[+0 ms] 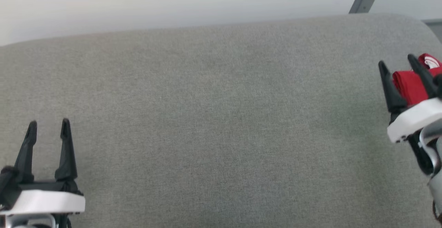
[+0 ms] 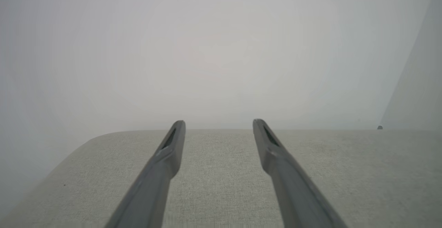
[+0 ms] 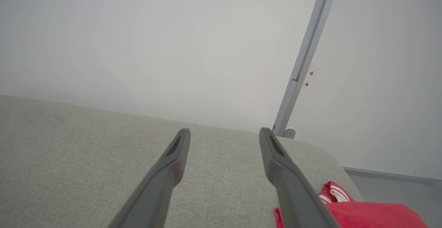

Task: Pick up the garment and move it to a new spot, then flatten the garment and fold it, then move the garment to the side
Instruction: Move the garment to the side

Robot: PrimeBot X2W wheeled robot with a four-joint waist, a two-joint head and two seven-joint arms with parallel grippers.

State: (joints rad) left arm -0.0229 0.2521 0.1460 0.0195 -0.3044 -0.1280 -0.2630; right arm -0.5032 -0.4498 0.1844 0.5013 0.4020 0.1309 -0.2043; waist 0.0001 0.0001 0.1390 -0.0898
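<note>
Nearest the head camera stood your left gripper, low at the left, its two dark fingers spread wide with nothing between them; the left wrist view confirmed bare cloth in the gap. Largest item inspected was the grey padded surface, which ran across the whole view up to a pale wall and rounded off at its far right corner. Next in size, the garment lay at that right edge as a compact red bundle, plain side out, apparently folded, with the right gripper in front of it. That pincer was likewise spread. In the right wrist view grey cloth showed between the fingers, and the garment sat beside and partly behind the finger on that view's right, not pinched. Whether that finger touched the cloth could not be told. Smallest noted was a curl of white-and-red striped trim at the bundle's far end. Judgement: folding appeared done and the setting-aside nearly so. To finish well, you should raise the right gripper clear before drawing it back, jaws wide, so no fingertip hooks a layer and opens the fold. You should also check that the bundle sits wholly on the surface, since it lay near the rounded corner.
</note>
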